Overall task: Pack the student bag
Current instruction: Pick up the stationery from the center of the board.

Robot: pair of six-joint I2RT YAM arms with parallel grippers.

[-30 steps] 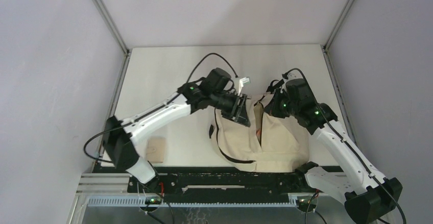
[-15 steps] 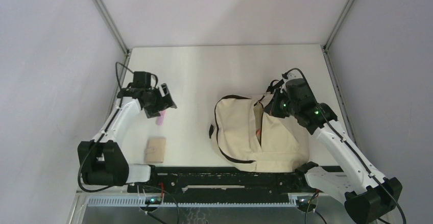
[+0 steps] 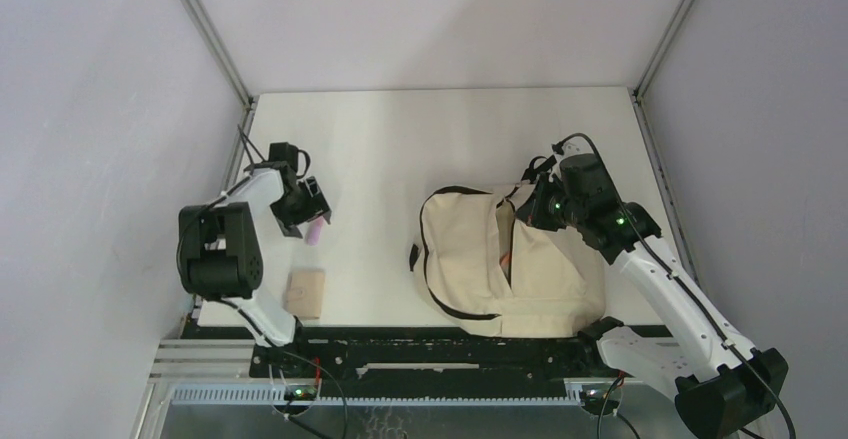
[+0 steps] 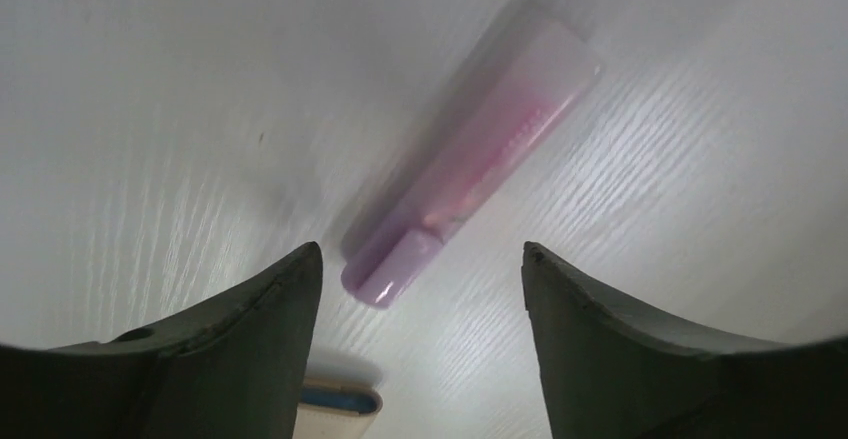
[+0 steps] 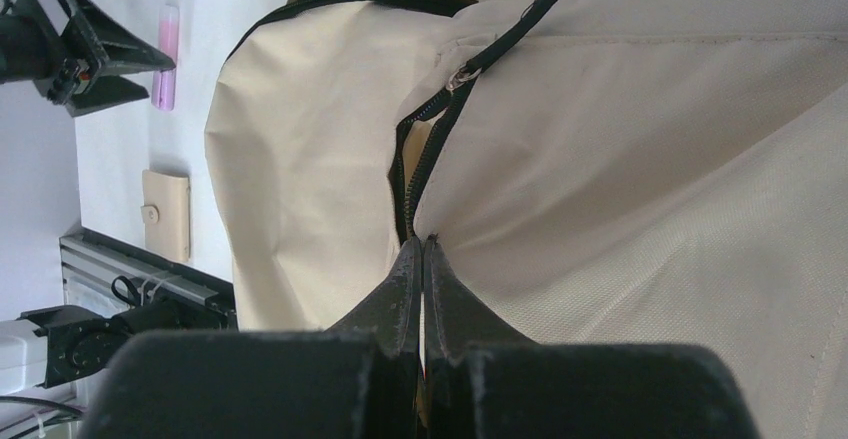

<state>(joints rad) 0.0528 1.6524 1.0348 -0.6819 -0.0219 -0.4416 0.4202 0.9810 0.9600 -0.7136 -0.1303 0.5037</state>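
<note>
The student bag [image 3: 470, 259] lies cream and slack at the table's right of centre, with its black zipper [image 5: 430, 119] parted. My right gripper [image 3: 532, 209] is at the bag's far edge. In the right wrist view it [image 5: 423, 241] is shut on the bag's fabric [image 5: 620, 159] beside the zipper. My left gripper [image 3: 312, 211] is far to the left, away from the bag, and stands open [image 4: 422, 251]. It hovers just above a pink-purple tube [image 4: 480, 149] that lies flat on the table. The tube's capped end is near the left finger, and nothing is between the fingers.
A tan wallet-like case [image 3: 305, 292] lies near the front left edge, close in front of the tube [image 3: 315, 231]; its corner [image 4: 340, 404] shows under the left finger. Grey walls and metal posts close in the white table [image 3: 400, 139] on three sides.
My left arm has swung from the bag's opening to the table's left side, stopping over the pink tube with its jaws wider apart. The right arm and the bag have not moved.
</note>
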